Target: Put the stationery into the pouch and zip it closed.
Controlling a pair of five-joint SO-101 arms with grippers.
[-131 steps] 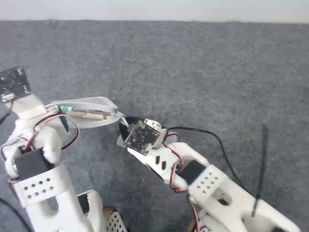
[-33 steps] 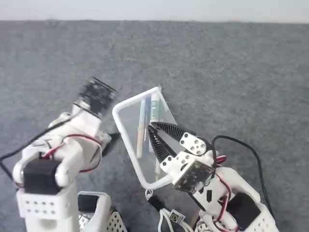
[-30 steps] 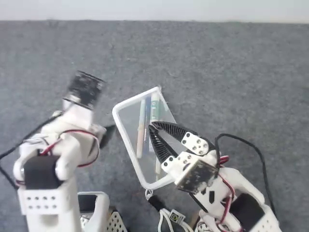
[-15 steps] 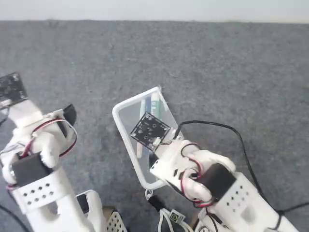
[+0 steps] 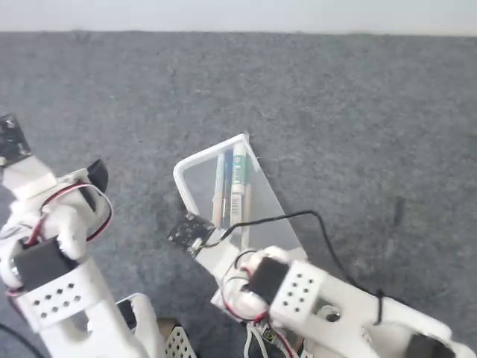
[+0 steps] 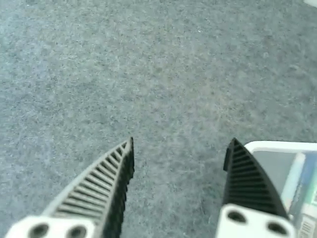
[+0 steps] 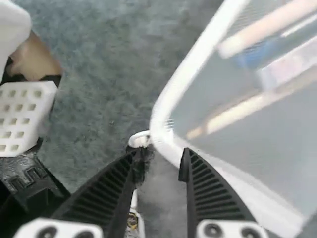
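Right gripper (image 7: 161,151): the jaws stand a narrow gap apart with grey floor showing between them. They hold nothing, and the tips sit at the pouch's rounded corner, right at its white edge.
Zip pull (image 7: 140,140): a small white ring with a dark frayed bit under it, just off the pouch corner. It lies against the tip of one right finger (image 7: 130,171) – I cannot tell whether the finger presses on it.
Left gripper (image 6: 181,144): the jaws are spread wide and empty above bare carpet, well to the left of the pouch and not touching it.
Pouch (image 5: 177,179): clear with a white rim, it lies flat on the carpet between the two arms, its near end under the right arm. Whether the zip is drawn shut I cannot tell.
Stationery (image 5: 237,179): several pens lie side by side inside the pouch, running along its length. They show as pale bars through the wall in the right wrist view.
Cable (image 5: 298,218): a black lead arcs from the right arm's wrist camera over the pouch.
Carpet (image 5: 335,112): grey and short-piled, it runs back to a pale wall (image 5: 238,13).
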